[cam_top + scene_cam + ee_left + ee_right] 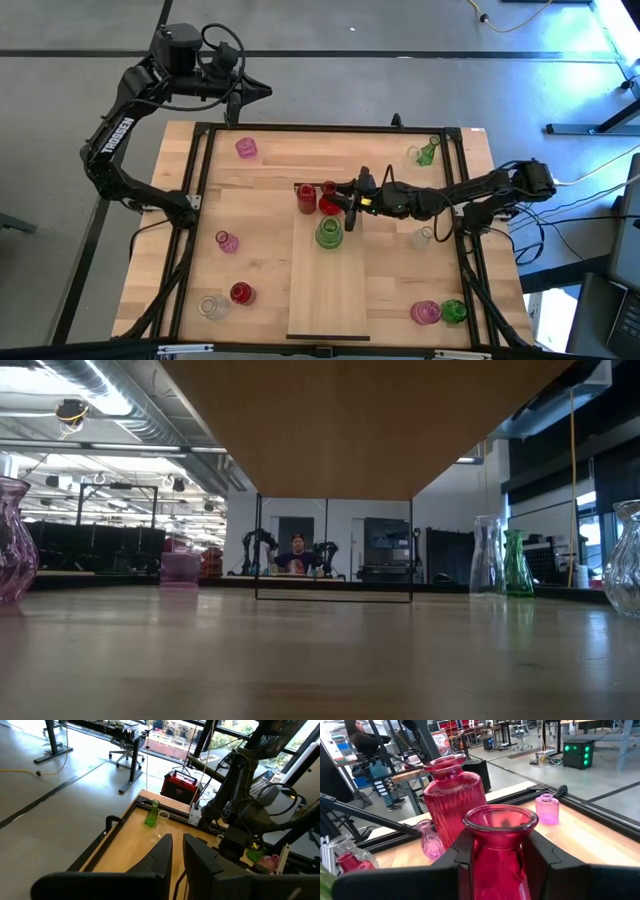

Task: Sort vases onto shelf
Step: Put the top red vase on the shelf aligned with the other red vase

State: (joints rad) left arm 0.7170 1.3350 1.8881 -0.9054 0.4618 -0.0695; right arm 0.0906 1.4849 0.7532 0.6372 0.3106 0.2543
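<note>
The left end effector hangs idle beyond the far edge of the desk, its two dark fingers standing slightly apart with nothing between them. Across at the far end of the long pale wood shelf, the right end effector is clamped on the neck of a small red translucent glass vase, narrow-necked with a flared lip. Just ahead of the fingers stands a second red ribbed glass vase, close enough that any forward drift on release could, by this reading, knock smooth glass against glass and tip one. A round-bellied green glass vase sits just beside the end effector, and a careless withdrawal risks clipping it. Pink, clear, red and green vases remain scattered on the desk.
</note>
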